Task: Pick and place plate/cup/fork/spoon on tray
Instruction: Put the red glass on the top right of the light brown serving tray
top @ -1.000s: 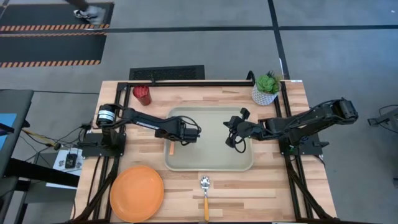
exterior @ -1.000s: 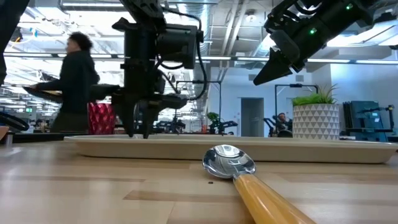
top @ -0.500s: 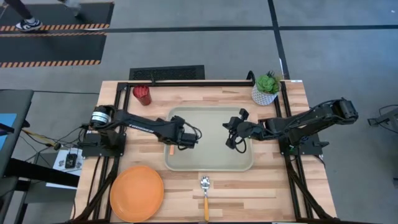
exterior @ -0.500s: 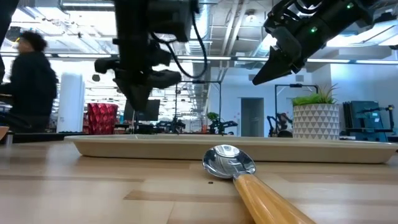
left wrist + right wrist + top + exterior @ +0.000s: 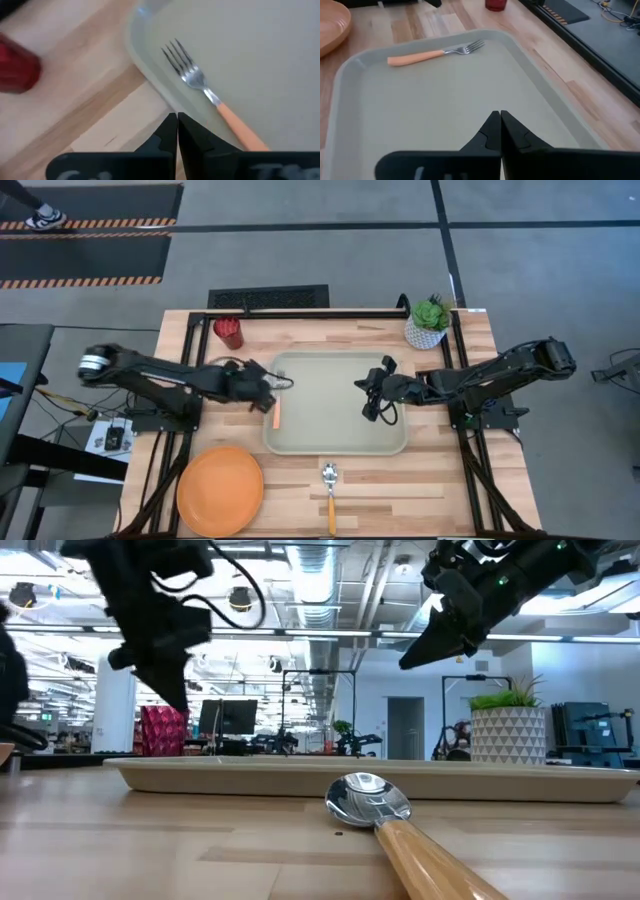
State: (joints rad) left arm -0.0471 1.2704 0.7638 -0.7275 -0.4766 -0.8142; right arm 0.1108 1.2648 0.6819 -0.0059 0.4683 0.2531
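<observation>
Just beside the tray's [image 5: 335, 435] edge, the closed, empty left hand [image 5: 266, 388] hovers near the fork [image 5: 277, 414].

No readable text — no labels, brands, numbers.

Orange plate [image 5: 220, 490], beige tray [image 5: 340, 435], dark red cup [image 5: 229, 332]

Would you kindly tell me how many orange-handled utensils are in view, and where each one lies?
2. The fork lies inside the tray along its left edge. The spoon lies on the bare table in front of the tray, to the right of the plate. None seems hidden.
</observation>
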